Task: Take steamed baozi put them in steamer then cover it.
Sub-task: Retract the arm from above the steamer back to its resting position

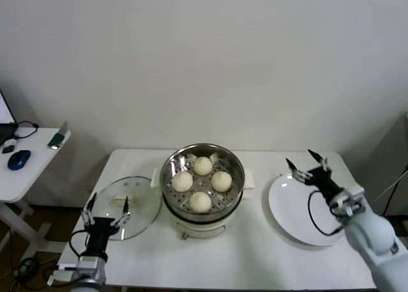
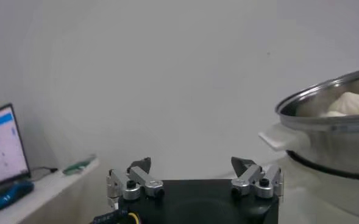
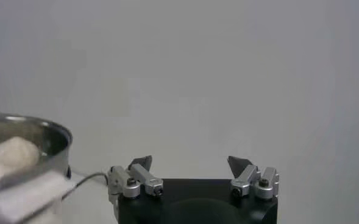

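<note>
Several cream-white baozi lie on the perforated tray inside the shiny steamer at the table's centre. To the steamer's left the glass cover rests flat on the table. My left gripper hovers over the cover's near side, open and empty. My right gripper is open and empty above the far edge of the white plate. The left wrist view shows the left gripper with jaws wide apart, and the steamer with a baozi off to one side. In the right wrist view the right gripper is likewise spread, beside the steamer.
The white plate right of the steamer holds nothing. A small side table at far left carries a blue mouse and cables. A plain wall stands behind the white work table.
</note>
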Available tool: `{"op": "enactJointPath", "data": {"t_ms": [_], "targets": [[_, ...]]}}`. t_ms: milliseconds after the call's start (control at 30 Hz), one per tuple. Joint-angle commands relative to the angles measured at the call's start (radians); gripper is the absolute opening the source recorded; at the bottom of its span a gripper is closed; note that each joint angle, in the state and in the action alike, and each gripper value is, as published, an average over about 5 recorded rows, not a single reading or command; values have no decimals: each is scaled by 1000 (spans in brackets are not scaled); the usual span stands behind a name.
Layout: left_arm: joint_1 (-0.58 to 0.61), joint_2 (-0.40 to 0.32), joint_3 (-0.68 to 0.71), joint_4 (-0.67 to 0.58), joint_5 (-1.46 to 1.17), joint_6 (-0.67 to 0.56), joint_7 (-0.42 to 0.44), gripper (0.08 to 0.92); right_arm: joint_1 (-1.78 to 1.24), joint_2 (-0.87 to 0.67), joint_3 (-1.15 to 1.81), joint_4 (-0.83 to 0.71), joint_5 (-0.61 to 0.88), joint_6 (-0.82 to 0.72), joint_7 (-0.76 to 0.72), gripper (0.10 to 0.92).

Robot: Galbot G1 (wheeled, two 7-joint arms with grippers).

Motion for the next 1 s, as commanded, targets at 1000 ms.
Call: {"op": "enactJointPath", "data": {"t_ms": [1000], "targets": [[-172,137,31,504,1153,-50,-304,823,-432,353,137,-17,-189,335,18,823]]}}
